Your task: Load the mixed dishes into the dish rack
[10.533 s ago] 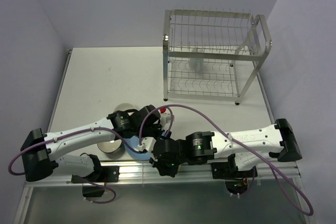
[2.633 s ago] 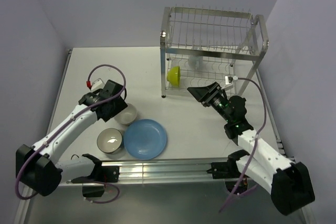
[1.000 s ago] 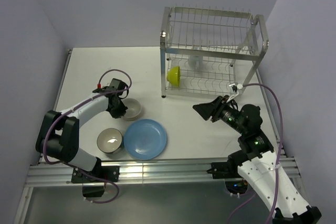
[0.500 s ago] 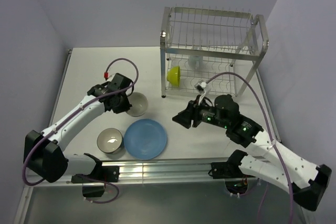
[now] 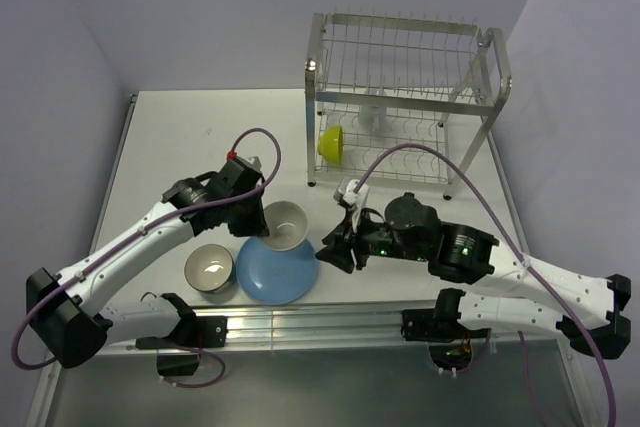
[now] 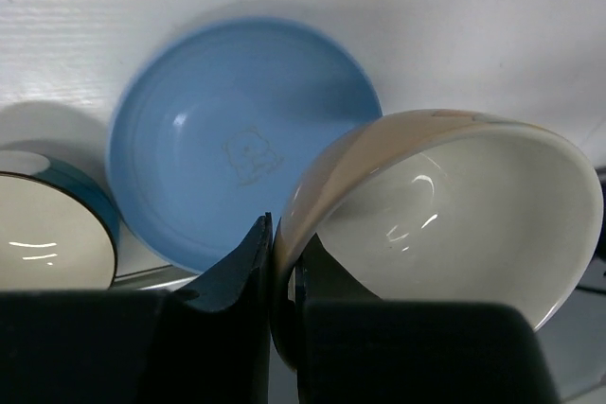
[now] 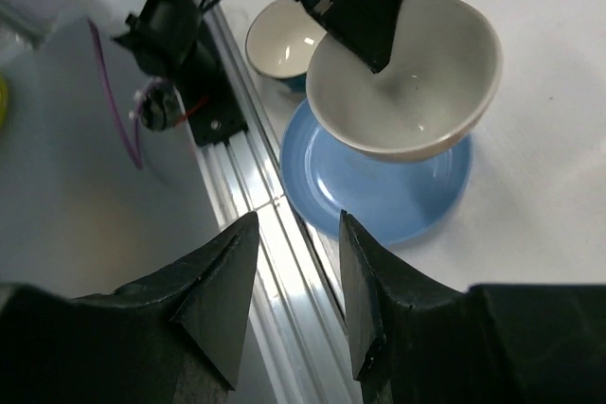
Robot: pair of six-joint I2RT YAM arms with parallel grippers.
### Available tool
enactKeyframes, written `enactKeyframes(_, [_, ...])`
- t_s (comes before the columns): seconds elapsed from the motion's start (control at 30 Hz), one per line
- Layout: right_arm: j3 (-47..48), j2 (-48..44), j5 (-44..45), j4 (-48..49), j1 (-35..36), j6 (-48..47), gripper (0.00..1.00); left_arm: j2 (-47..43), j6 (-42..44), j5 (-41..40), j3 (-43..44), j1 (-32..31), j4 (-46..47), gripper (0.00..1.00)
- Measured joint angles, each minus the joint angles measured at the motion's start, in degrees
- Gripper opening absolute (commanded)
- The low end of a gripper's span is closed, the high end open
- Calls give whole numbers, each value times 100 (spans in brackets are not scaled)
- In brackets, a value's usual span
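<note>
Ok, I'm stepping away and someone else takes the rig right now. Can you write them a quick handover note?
Left gripper: shut on the rim of the cream bowl, held tilted above the blue plate.
Right gripper: open, empty, pointing at that bowl from the right.
Dark bowl: on the table beside the plate.
Done: lime-green bowl and mug are in the dish rack.
Left: rack the cream bowl, dark bowl and plate.

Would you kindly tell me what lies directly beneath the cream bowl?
The blue plate lies below the cream bowl, held by the left pincer; the bowl hides part of the plate.
</note>
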Motion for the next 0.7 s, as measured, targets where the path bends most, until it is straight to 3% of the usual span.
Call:
enactKeyframes(0.33, [1021, 1287, 866, -999, 1467, -485, 47, 149, 168, 719, -295, -433, -138, 0])
enactKeyframes(0.7, [1626, 2221, 1088, -1672, 1996, -868, 51, 306, 208, 846, -313, -870, -387, 0])
